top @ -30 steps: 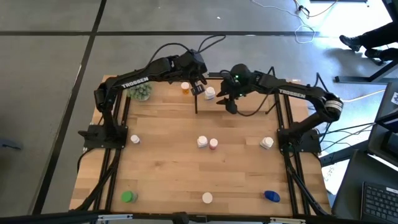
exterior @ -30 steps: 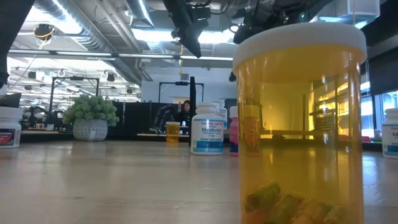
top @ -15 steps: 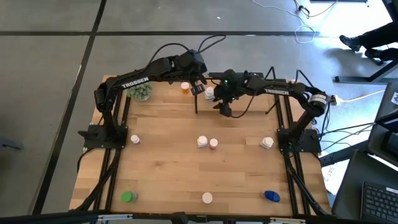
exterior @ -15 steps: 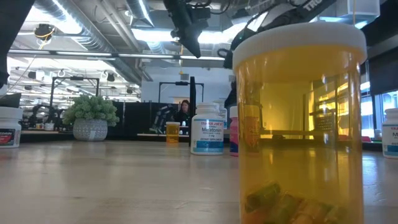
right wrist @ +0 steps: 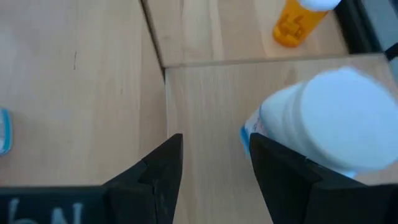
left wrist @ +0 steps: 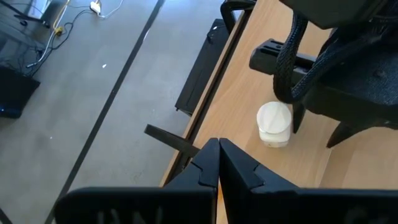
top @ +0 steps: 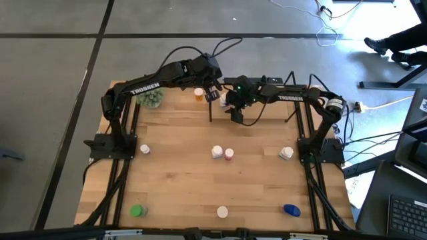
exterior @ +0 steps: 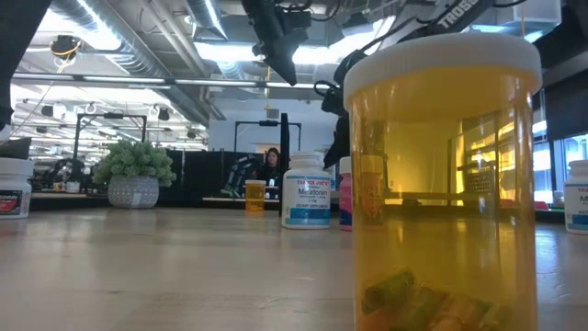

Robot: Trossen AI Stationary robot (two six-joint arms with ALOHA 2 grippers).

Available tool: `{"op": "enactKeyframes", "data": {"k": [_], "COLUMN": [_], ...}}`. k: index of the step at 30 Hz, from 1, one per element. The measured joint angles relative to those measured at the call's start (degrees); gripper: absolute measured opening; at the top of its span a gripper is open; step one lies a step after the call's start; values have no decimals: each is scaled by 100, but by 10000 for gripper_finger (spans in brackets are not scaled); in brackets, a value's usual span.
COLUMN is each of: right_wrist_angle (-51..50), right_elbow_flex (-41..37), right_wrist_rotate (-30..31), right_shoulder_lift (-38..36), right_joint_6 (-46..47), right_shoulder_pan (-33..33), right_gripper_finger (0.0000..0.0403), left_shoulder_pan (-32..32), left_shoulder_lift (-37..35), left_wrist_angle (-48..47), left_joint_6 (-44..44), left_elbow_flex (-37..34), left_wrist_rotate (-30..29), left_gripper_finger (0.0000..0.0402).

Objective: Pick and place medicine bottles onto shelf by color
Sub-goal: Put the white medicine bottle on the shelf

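Over the small light-wood shelf with thin black metal posts (top: 257, 107) at the far edge of the table, the right gripper (top: 233, 110) hangs with its two dark fingers (right wrist: 155, 171) apart and gripping nothing, and the white-capped white medicine bottle (right wrist: 333, 121) stands on the board just beside one finger, outside the gap. To take that bottle cleanly, I'd judge the gripper needs to shift sideways until the cap sits between the fingers, then drop low enough to grip the body rather than the cap, minding the black post (top: 211, 110) close by. A translucent orange bottle with a white cap (top: 199, 94) stands on the tabletop past the end of the board. The left gripper (left wrist: 217, 163) waits just beside it, fingers pressed together and empty, close enough that the two arms could brush. Out on the pale wooden plank tabletop (top: 180, 173), a white and a pink bottle (top: 223, 153) stand together mid-table, with green (top: 137, 211) and blue (top: 291, 211) ones near the front corners and a green bushy plant in a pot (top: 151, 98) at the back. Beyond the table lie grey floor and loose cables, and the level camera shows an office with a person far off.
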Motion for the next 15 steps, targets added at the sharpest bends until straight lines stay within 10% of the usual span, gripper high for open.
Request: {"op": "enactKeyframes", "data": {"k": [15], "right_wrist_angle": [716], "right_elbow_flex": [2], "right_wrist_rotate": [557], "right_shoulder_lift": [162], "right_joint_6": [-304], "right_shoulder_pan": [-31], "right_gripper_finger": [188], "left_shoulder_pan": [0], "left_shoulder_lift": [2], "left_wrist_angle": [0], "left_joint_6": [-4], "left_elbow_flex": [0], "left_wrist_rotate": [4], "left_gripper_finger": [0]}}
